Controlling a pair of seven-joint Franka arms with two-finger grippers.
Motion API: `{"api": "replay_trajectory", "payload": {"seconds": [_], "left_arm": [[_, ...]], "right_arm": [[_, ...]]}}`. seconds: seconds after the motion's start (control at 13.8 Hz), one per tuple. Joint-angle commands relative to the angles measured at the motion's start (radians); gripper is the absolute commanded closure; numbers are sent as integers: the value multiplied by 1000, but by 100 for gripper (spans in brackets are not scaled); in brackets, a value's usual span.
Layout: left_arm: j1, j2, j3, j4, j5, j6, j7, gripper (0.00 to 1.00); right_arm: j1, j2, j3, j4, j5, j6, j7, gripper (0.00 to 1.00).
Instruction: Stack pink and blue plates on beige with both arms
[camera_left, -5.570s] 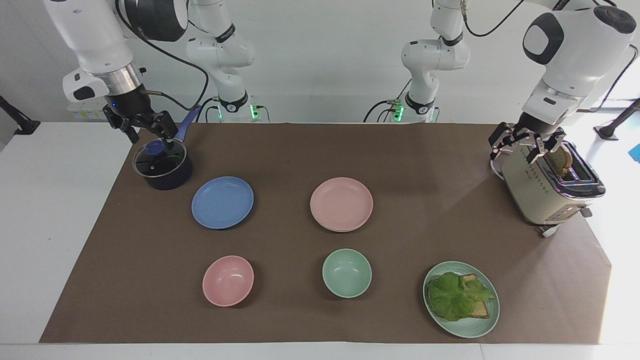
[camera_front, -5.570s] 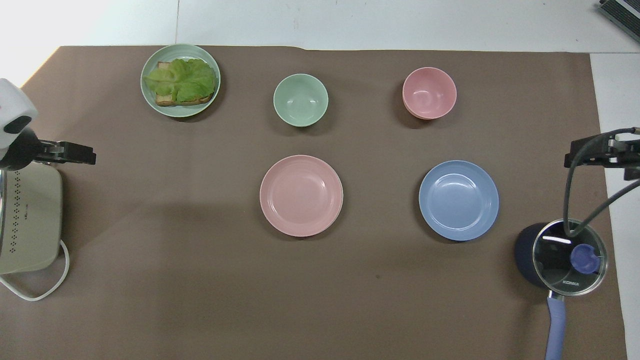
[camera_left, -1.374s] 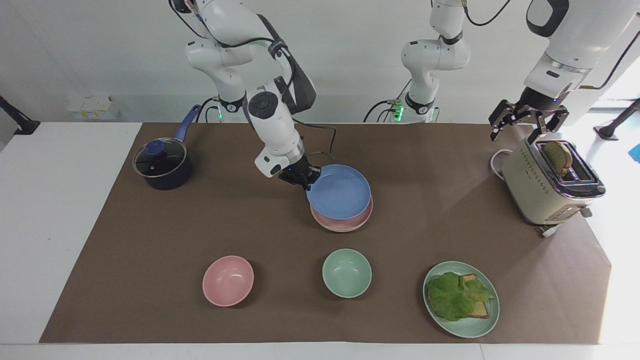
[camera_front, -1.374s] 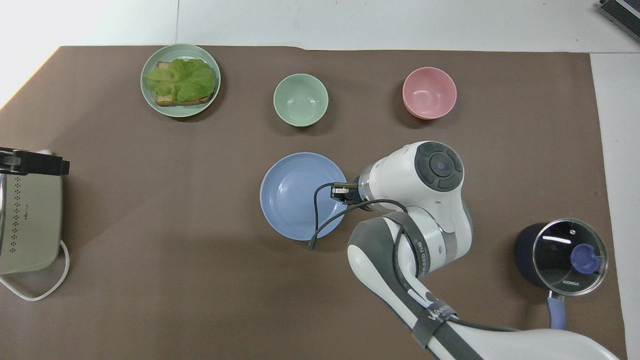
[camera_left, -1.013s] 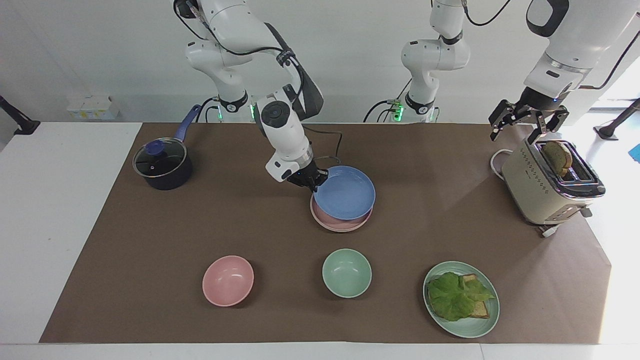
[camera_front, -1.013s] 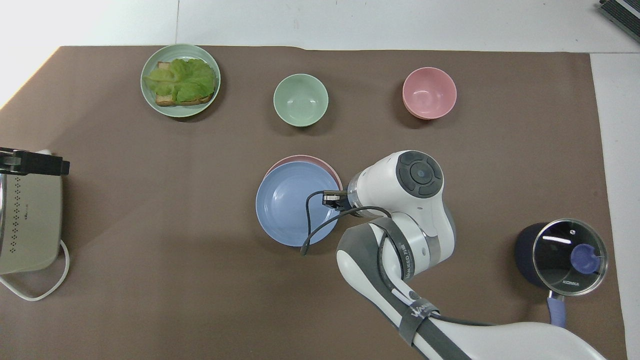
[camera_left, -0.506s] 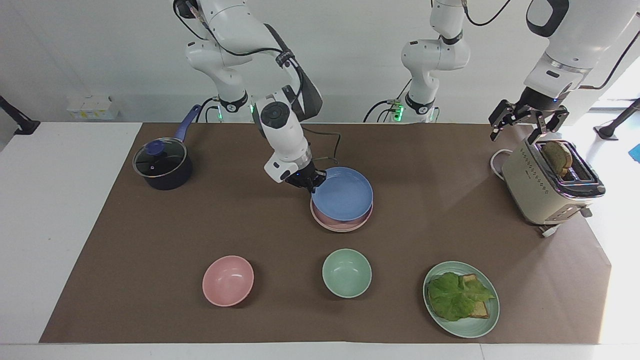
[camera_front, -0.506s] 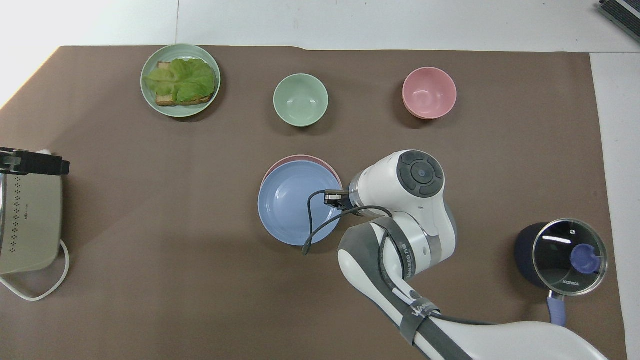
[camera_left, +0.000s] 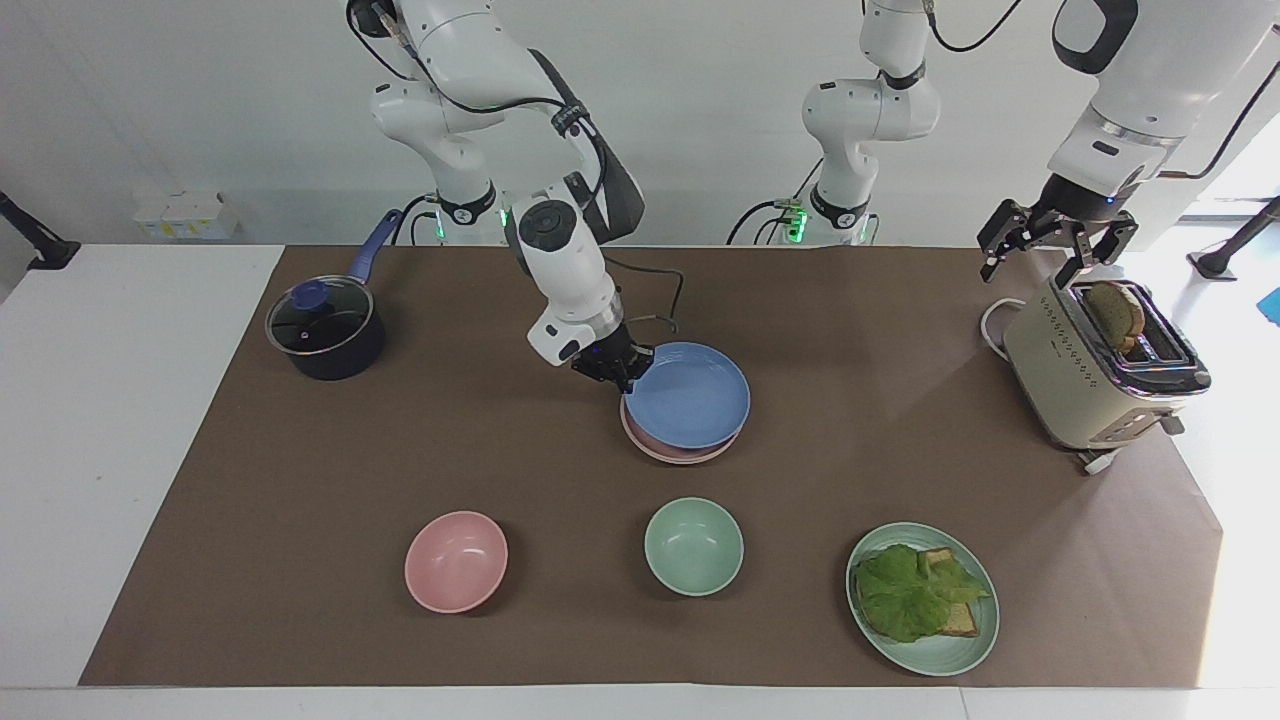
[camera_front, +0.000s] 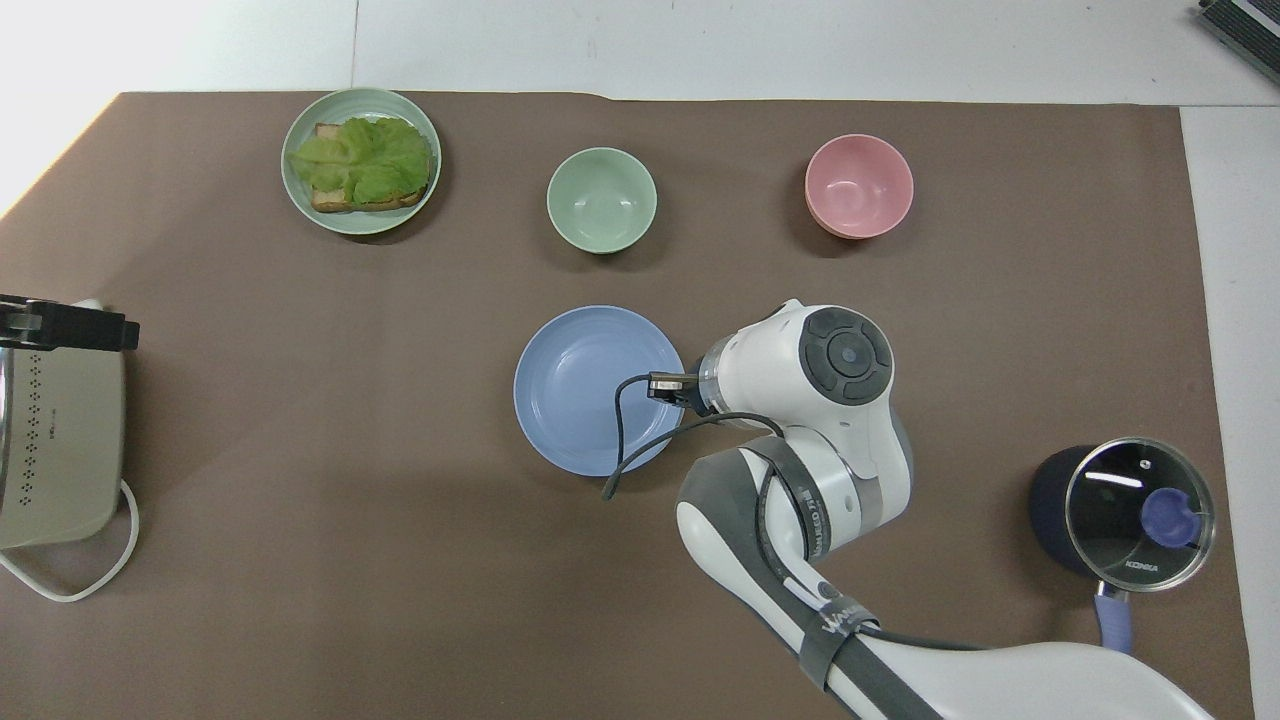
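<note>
I had the right gripper (camera_left: 618, 372) clamped on the rim of the blue plate (camera_left: 690, 394), on the side toward the saucepan (camera_left: 325, 331). The blue plate sat over the pink plate (camera_left: 660, 447), whose edge, together with a pale rim beneath it, showed on the side nearer the green bowl (camera_left: 693, 546). My left gripper (camera_left: 1050, 240) waited over the toaster (camera_left: 1095, 375), fingers spread apart, holding nothing.

Lighting even, bright; soft shadows under my arms. Glare on pot lid (camera_front: 1139, 514); overexposed table corner (camera_front: 150, 45). Focus sharp.
</note>
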Motion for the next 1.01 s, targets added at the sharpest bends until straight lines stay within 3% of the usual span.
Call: {"api": "replay_trajectory", "payload": {"seconds": [0.0, 0.07, 0.14, 0.22, 0.43, 0.65, 0.94], "left_arm": [[1, -3, -2, 12, 18, -21, -10, 0], [1, -3, -2, 12, 18, -21, -10, 0], [1, -3, -2, 12, 18, -21, -10, 0], [1, -3, -2, 12, 18, -21, -10, 0], [1, -3, -2, 12, 18, -21, -10, 0], [1, -3, -2, 12, 18, -21, -10, 0], [1, -3, -2, 12, 18, -21, -10, 0]], "right_arm": [[-4, -1, 3, -12, -24, 24, 18, 83], [-4, -1, 3, -12, -24, 24, 18, 67], [-4, -1, 2, -12, -28, 23, 18, 28], [-4, 0, 2, -6, -43, 23, 19, 17], [-19, -29, -1, 5, -79, 12, 18, 0], [-81, -110, -8, 5, -91, -38, 18, 0], [-203, -219, -6, 3, -220, -172, 8, 0]]}}
